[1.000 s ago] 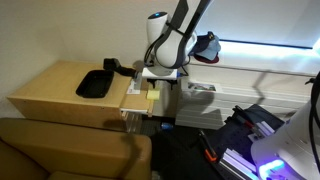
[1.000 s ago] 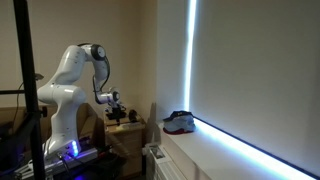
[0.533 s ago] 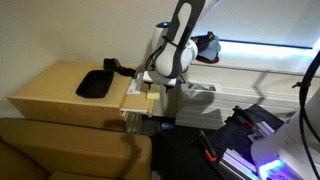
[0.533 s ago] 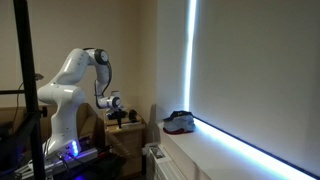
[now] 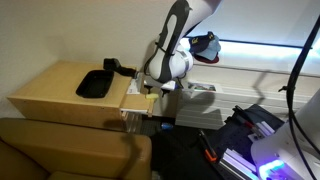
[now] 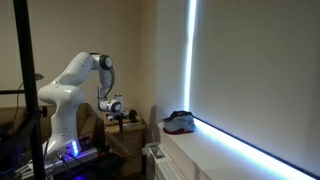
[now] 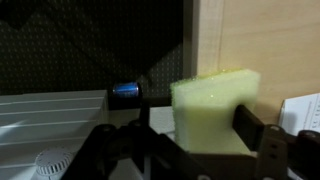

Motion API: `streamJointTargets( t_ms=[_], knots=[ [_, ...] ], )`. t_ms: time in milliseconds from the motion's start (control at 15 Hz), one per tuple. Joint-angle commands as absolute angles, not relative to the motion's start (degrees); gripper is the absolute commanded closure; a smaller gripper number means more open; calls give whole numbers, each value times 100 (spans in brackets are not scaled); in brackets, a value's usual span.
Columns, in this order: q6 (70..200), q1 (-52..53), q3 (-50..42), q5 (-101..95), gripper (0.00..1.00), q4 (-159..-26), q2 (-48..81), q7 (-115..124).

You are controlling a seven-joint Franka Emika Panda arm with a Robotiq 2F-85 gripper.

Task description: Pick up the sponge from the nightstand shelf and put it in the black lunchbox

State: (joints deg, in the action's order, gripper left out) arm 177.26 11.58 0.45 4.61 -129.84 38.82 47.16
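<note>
Pale-yellow rectangular foam sponge (image 7: 215, 108): fine-pored face, softly rounded corners, top edge slightly brighter than the front.
Wrist view: sponge sits between the dark fingers (image 7: 252, 128) of the tool (image 7: 200, 138), with one pad against its side. The opposite side is clear of the other finger, so the tool is not clamped on it but merely straddling it.
Light-tan wood panel (image 7: 262, 40) stands directly behind the sponge.
In an exterior view, the tool is low at the narrow pale nightstand shelf (image 5: 133, 103), and the sponge is there with it.
Shallow matte black rounded lunchbox (image 5: 95, 83) lies on the tan wooden counter (image 5: 45, 92), apart from the sponge.
</note>
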Motion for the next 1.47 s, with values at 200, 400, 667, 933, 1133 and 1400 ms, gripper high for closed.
streamJointTargets(
  t_ms=[200,400,667,933,1133,1400],
  knots=[
    [17657,959,227,1173,69,-12726,4065,3949],
    [17339,1222,-74,1278,85,-12784,3863,3955],
    [16967,1268,-180,1221,100,-12980,3349,3907],
    [17399,1144,174,1335,97,-13136,2644,3702],
    [17538,1136,631,1495,98,-12793,2428,3622],
    [17425,1359,722,1624,98,-12610,2389,3721]
  ],
)
